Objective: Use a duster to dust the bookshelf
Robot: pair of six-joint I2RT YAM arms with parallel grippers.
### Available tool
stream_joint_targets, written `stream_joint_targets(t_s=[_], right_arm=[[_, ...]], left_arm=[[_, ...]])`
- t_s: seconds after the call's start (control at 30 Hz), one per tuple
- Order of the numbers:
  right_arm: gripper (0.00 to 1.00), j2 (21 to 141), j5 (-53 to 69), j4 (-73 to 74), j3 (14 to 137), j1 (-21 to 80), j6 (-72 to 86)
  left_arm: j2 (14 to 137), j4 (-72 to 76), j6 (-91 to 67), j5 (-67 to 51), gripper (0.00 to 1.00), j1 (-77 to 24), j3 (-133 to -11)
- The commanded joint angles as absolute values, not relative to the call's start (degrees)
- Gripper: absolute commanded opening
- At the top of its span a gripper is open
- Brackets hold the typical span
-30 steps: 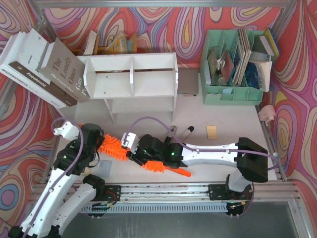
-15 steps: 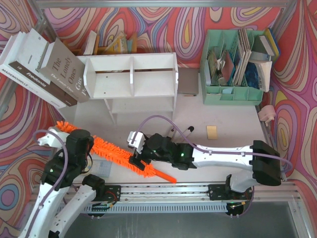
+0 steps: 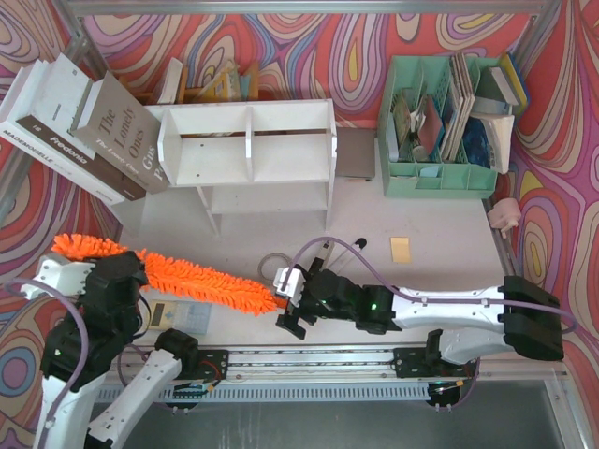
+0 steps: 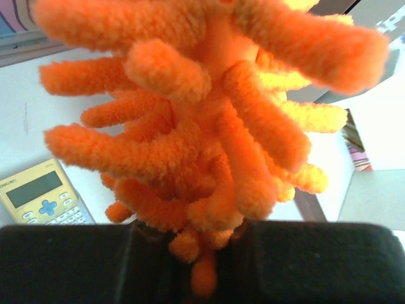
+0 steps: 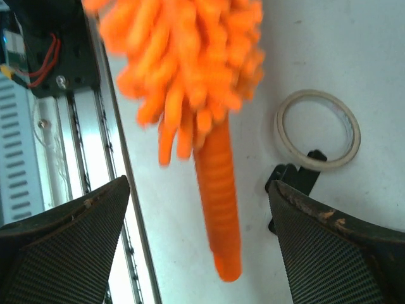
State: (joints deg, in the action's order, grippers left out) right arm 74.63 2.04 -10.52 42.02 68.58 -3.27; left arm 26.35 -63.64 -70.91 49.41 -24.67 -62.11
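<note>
The left claw (image 4: 190,263) clamps the duster (image 3: 201,283); the right claw (image 5: 199,237) stands apart, straddling its handle. A calculator (image 4: 43,196) lies beneath, a tape roll (image 5: 317,130) beside, the bookshelf (image 3: 248,145) well apart.

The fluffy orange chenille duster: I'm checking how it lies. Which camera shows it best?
Top external: the duster shows almost whole. Left wrist shows only its strands pinched in the left gripper; right wrist only some strands and its handle end inside the open right gripper.

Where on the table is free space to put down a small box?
Bare table lies between the yellow note and the pink object, in front of the green organiser. The near-left is crowded: duster, calculator.
</note>
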Motion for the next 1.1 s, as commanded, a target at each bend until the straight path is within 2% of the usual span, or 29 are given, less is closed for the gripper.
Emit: stream_joint_targets(t_s=[0.0,0.3,0.63,0.9,1.07], right_arm=[[0.82,71.39,1.66,-19.20,36.34,68.49,-6.06],[0.85,73.75,-0.71,-18.78,37.17,68.31,-7.23],[0.83,77.69,1.17,-18.37,41.18,67.73,-8.18],[0.74,78.26,1.96,-18.92,40.39,66.89,-7.70],[0.64,77.97,2.19,-18.55,39.99,66.80,-7.46]], left_arm=[[27.17,-63.99,-70.98,52.46,0.00,-24.73,-66.51],[27.56,-65.15,-69.65,51.33,0.00,-24.78,-71.62],[26.84,-63.38,-70.92,47.17,0.00,-24.76,-72.92],[26.02,-63.28,-72.11,46.57,0.00,-24.76,-74.85],[25.88,-63.02,-72.57,46.23,0.00,-24.74,-75.41]])
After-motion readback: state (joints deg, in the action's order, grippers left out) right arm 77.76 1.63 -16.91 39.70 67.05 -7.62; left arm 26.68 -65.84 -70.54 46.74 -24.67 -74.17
